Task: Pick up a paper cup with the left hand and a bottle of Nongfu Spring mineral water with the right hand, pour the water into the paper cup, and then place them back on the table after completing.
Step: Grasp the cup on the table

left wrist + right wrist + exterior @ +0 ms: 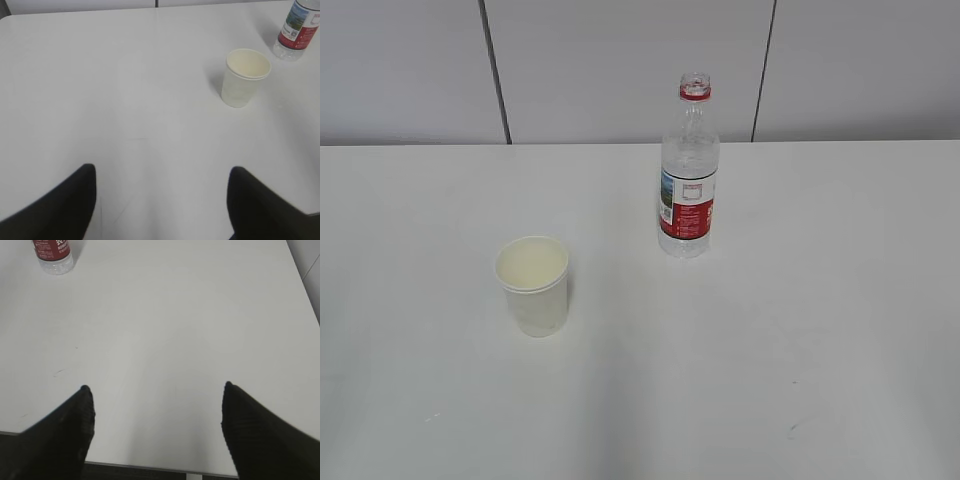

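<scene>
Your task stands at its first step: nothing is grasped. The left gripper has its fingers spread and empty; the paper cup stands upright on the table, well ahead and right of them. The right gripper is likewise released; the bottle stands far ahead, left. Next, advance each gripper to straddle its object before closing.
</scene>
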Robot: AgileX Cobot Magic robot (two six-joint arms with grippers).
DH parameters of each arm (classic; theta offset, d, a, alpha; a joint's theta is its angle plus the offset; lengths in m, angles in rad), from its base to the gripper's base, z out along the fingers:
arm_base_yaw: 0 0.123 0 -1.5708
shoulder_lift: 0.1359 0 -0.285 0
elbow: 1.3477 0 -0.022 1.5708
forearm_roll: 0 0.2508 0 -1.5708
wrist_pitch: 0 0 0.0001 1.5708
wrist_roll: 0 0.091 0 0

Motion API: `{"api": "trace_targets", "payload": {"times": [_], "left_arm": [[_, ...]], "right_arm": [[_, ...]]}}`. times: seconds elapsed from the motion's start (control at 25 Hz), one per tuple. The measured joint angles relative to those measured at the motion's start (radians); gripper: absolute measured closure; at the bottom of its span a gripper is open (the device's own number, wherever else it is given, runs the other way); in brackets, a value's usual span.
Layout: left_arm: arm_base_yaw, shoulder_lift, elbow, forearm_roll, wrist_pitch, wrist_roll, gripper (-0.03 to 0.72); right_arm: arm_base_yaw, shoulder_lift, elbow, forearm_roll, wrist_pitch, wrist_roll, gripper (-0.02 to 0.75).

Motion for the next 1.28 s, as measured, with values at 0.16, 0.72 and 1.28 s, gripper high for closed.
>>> {"api": "trace_targets", "payload": {"times": [0.16, 0.72, 1.28], "left_arm": [[0.0, 0.0, 0.0, 0.0, 0.0, 0.0, 0.188], [0.0, 0.0, 0.0, 0.0, 0.0, 0.0, 0.188], [0.0, 0.0, 0.0, 0.0, 0.0, 0.0, 0.188]], "right_arm": [[0.0, 0.0, 0.0, 0.0, 0.0, 0.0, 0.15], [0.0, 0.0, 0.0, 0.0, 0.0, 0.0, 0.15], [0.0, 0.0, 0.0, 0.0, 0.0, 0.0, 0.151]]}}
